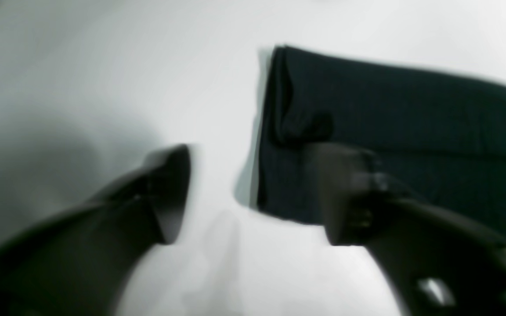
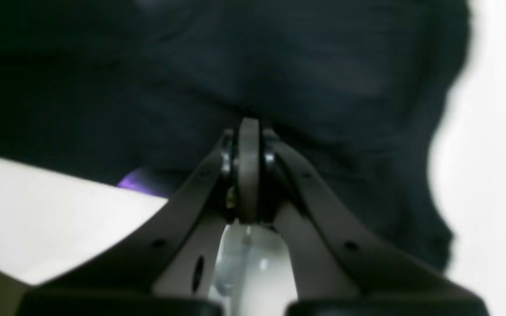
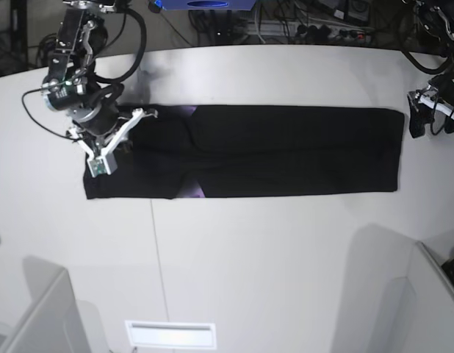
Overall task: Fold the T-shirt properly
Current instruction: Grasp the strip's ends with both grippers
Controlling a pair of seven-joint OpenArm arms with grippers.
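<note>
The black T-shirt (image 3: 286, 151) lies folded into a long flat strip across the white table (image 3: 249, 257). A little purple print peeks out at its folds (image 2: 132, 181). Over the strip's left end my right gripper (image 3: 135, 121) is shut, and its fingertips (image 2: 248, 127) are empty, well above the dark cloth (image 2: 305, 70). Just past the strip's right end my left gripper (image 3: 433, 119) stands off the cloth. In the left wrist view it (image 1: 257, 193) is open with nothing between its fingers, beside the folded shirt edge (image 1: 389, 127).
Cables and a blue box (image 3: 205, 4) line the table's far edge. Grey panels stand at the front left (image 3: 36, 316) and front right (image 3: 388, 294). A white slot (image 3: 170, 334) sits near the front edge.
</note>
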